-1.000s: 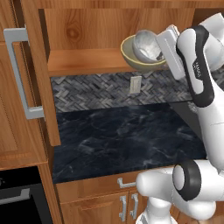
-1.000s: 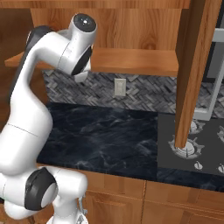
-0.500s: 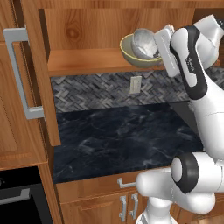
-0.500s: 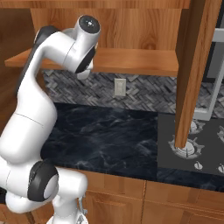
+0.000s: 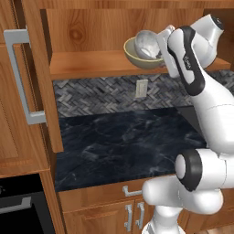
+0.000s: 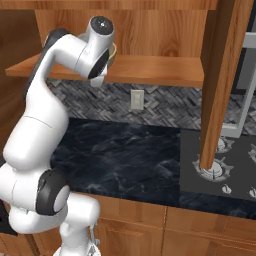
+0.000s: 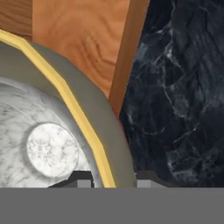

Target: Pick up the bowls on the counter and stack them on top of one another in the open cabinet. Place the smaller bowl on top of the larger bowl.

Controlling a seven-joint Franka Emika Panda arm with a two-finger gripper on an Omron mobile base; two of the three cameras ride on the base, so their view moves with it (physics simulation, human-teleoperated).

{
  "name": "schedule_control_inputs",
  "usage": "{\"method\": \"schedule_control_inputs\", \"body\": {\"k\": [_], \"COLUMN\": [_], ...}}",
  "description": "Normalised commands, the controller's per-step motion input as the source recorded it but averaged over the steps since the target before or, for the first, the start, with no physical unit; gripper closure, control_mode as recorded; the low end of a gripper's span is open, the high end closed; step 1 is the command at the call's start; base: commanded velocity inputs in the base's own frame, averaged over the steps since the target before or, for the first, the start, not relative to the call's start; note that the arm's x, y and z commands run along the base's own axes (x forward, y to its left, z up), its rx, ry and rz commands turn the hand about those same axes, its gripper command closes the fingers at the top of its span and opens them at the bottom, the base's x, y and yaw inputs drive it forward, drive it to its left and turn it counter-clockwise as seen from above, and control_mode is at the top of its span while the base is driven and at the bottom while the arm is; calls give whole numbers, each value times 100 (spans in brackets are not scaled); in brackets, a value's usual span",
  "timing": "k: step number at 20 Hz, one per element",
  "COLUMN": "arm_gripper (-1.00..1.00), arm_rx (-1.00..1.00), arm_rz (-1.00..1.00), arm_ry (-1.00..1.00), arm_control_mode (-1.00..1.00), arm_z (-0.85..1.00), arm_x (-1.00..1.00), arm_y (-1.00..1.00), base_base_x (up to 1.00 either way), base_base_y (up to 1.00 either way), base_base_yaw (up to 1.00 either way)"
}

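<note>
Larger bowl [image 5: 137,57]: rigid, smooth, likely slippery; held at cabinet shelf [image 5: 91,64]. Smaller bowl [image 5: 147,44] nested inside. Jaws pinch larger bowl's rim; hold there.

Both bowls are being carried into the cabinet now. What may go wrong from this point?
1. The gripper straddles the tan bowl at its rim, apparently clamped on it; pulling back without opening may drag the bowl.
2. That bowl hangs from the gripper near the front edge of the shelf, above the counter; a small pull might tip it off.
3. The white bowl looks tilted inside and may slide out.
</note>
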Motion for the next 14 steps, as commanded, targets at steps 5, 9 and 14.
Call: {"method": "schedule_control_inputs", "body": {"k": [5, 9, 14], "arm_gripper": [100, 100, 100], "arm_rx": [0, 1, 2], "arm_rz": [-5, -4, -4], "arm_ry": [3, 2, 1], "arm_control_mode": [-100, -100, -100], "arm_z": [0, 0, 0], "arm_x": [36, 35, 38], "arm_y": [0, 0, 0], "base_base_x": [0, 0, 0], "base_base_y": [0, 0, 0], "base_base_yaw": [0, 0, 0]}}
